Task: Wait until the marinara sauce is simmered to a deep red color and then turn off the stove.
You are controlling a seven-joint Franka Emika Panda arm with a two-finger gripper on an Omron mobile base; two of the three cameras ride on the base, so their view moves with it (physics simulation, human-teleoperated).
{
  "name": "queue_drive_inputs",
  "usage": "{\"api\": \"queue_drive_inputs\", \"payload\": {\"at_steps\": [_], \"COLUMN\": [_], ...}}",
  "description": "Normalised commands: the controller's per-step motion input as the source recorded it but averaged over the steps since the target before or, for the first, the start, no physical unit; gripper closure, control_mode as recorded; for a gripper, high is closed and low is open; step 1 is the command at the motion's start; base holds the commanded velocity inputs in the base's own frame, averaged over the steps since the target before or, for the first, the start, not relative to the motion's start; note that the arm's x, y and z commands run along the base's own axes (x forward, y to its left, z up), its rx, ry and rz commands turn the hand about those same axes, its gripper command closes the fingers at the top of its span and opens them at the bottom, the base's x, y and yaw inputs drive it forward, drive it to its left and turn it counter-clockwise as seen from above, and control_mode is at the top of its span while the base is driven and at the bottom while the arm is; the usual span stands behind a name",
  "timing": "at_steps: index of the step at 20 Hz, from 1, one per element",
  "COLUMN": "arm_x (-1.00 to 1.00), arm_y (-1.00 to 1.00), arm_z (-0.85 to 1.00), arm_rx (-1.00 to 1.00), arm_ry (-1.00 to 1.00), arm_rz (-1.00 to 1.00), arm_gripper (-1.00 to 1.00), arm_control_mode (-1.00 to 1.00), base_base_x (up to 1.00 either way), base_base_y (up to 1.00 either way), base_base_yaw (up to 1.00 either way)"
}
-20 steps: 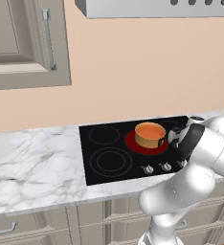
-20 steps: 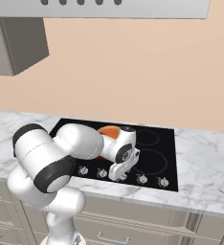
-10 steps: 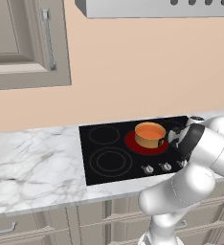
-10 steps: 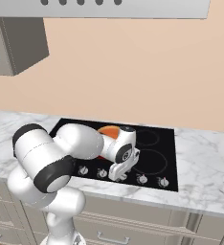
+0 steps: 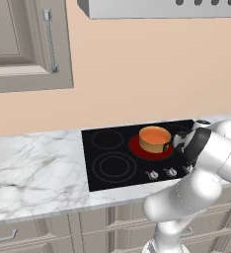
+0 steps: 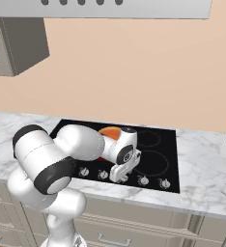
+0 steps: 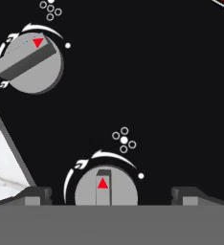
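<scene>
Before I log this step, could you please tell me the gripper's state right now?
Gripper: open, holding nothing, its fingertips either side of a round silver knob on the black glass stove.

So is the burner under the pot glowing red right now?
Yes, in the left base view a red ring glows on the stove around the small pot of marinara sauce.

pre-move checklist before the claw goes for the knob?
1. Burner on: ok, red glow under the pot on the stove.
2. Sauce deep red: not ok, it looks orange.
3. Claw open: ok, fingertips spread either side of the near knob.
4. Near knob centred between them: ok.
5. Near knob is the lit burner's: cannot tell.
6. Contact with knob: none.
</scene>
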Motion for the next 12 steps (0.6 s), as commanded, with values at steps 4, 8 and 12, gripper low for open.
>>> {"api": "queue_drive_inputs", "payload": {"at_steps": [4,8,12], "arm_x": [0.00,0.00,0.00], "arm_y": [0.00,0.00,0.00], "arm_z": [0.00,0.00,0.00], "arm_rx": [0.00,0.00,0.00], "arm_ry": [0.00,0.00,0.00], "arm_rz": [0.00,0.00,0.00], "arm_gripper": [-1.00,-1.00,-1.00], "arm_control_mode": [-1.00,-1.00,-1.00], "base_base_x": [0.00,0.00,0.00], "base_base_y": [0.00,0.00,0.00], "base_base_yaw": [0.00,0.00,0.00]}}
